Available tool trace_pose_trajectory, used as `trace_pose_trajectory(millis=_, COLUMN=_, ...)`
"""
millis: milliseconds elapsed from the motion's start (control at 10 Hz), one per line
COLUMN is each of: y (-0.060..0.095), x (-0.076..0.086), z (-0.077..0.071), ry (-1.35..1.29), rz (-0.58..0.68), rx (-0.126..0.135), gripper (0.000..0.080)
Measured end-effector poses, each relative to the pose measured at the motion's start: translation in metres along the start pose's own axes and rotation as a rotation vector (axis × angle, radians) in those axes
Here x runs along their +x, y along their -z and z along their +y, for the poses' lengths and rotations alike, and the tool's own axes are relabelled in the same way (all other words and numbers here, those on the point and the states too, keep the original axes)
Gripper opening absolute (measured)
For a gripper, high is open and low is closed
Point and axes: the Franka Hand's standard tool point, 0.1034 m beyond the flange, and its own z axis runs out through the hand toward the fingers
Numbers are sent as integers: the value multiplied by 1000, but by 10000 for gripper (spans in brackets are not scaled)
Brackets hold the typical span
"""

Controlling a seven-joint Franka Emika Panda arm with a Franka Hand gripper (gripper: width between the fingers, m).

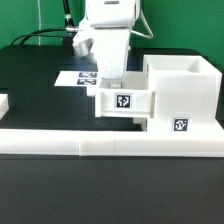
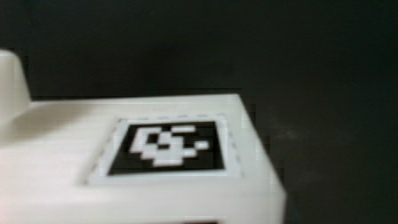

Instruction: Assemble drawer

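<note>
**Drawer box held beside the casing's left wall, not yet inside**

The drawer set is in pieces on a black counter (image 1: pixel 30 90). The big cube-like casing (image 1: pixel 180 95) stands on the exterior view's right, against the long low white rail (image 1: pixel 110 143) that runs across the near edge. Its top looks open, and a square tag shows on its near face.

A small open-top box (image 1: pixel 122 101) sits just left of the casing, touching or nearly touching its left wall, with its tagged face turned toward the camera. The white arm comes down from above onto this box. The tool (image 1: pixel 110 82) reaches into or onto the box's top — its fingers are mostly hidden by the arm's body and the box rim, but it is clenched on the box. The wrist view shows only a blurred white surface bearing a tag (image 2: pixel 169 148), very close to the camera.

The coming move likely turns on this: the casing lies to the right of the held box, and which casing face is open cannot be seen from here. Open room lies to the left and far side, where the marker board (image 1: pixel 75 77) lies flat. The rail blocks travel toward the near edge. At the far left edge, part of another white piece (image 1: pixel 4 103) shows — possibly the second box.
</note>
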Motion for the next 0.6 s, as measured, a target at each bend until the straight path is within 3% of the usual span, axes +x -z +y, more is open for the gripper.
trace_pose_trajectory(millis=600, y=-2, x=0, z=1, ry=3, rz=-9, rx=-5, gripper=42)
